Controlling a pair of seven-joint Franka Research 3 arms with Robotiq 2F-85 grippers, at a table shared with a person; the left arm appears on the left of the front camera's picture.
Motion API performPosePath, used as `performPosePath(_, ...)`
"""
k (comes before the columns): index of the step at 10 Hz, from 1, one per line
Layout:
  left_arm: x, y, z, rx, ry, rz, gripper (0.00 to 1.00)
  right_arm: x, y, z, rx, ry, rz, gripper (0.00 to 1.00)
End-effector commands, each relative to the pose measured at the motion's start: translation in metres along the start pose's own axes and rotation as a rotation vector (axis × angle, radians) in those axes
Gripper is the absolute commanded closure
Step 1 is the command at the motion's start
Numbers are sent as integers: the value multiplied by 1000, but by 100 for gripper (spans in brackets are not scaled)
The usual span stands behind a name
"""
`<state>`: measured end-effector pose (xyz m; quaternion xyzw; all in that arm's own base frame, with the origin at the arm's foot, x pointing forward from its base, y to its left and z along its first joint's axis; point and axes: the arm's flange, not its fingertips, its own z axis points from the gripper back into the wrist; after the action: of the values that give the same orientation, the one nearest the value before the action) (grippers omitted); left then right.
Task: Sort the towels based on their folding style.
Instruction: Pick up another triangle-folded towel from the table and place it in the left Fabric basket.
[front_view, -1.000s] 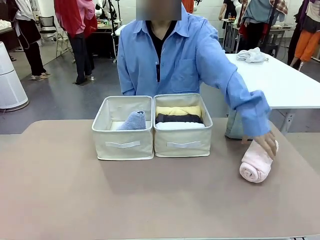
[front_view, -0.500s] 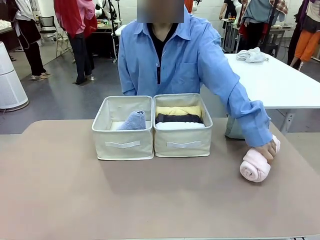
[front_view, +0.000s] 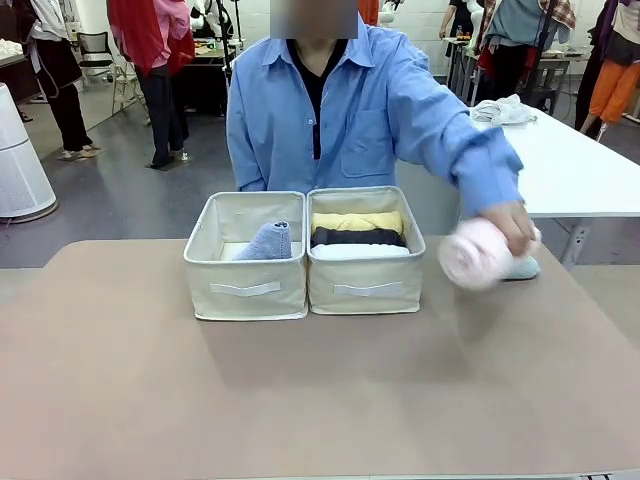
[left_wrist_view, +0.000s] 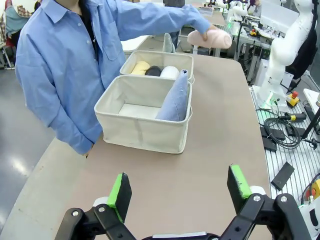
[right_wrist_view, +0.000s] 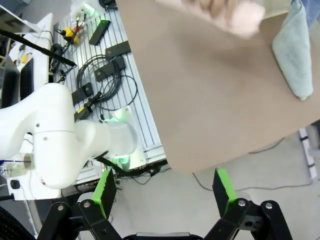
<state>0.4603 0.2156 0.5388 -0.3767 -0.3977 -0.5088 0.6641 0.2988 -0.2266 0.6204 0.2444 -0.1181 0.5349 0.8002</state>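
We log: hand holds pink roll above the counter, right of the boxes. Right wrist view adds a grey-green cone lying nearby. Left jaws, right jaws: spread, empty.

Pink roll: soft terry cloth, motion-blurred. Blue cone: fuzzy terry, matt. Yellow roll, dark grey roll, white roll: same looped cloth. Grey-green towel: napped cloth. Left box, right box: beige woven fabric, matt, 1 stitched strap handle each. Table: smooth, matt, tan. Shirt: smooth blue woven cloth. Left gripper: black matt links, plastic-looking; green pads matt. Arm base: white glossy shell. Plate beneath: ribbed metal, dull sheen.
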Motion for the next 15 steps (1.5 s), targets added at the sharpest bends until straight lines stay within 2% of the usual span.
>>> performPosePath(1,1,-2,1,-1,5,-2,0,-1,2,0,0,10,-2,0)
performPosePath(3,1,-2,1,-1,5,-2,0,0,0,0,0,0,0,0)
performPosePath(4,1,-2,1,-1,5,-2,0,25,-3,-3,-69,41,3,0)
performPosePath(5,1,-2,1,-1,5,-2,0,56,-6,-8,-167,89,11,0)
performPosePath(6,1,-2,1,-1,5,-2,0,91,-13,-18,-318,168,10,0)
performPosePath(7,1,-2,1,-1,5,-2,0,120,-20,-29,-434,241,61,0)
performPosePath(8,1,-2,1,-1,5,-2,0,145,-30,-43,-445,297,219,0)
performPosePath(10,1,-2,1,-1,5,-2,0,187,-56,-71,-403,310,370,0)
performPosePath(12,1,-2,1,-1,5,-2,0,211,-72,-93,-431,239,440,0)
performPosePath(13,1,-2,1,-1,5,-2,0,217,-77,-101,-428,221,421,0)
performPosePath(15,1,-2,1,-1,5,-2,0,209,-73,-103,-313,265,335,0)
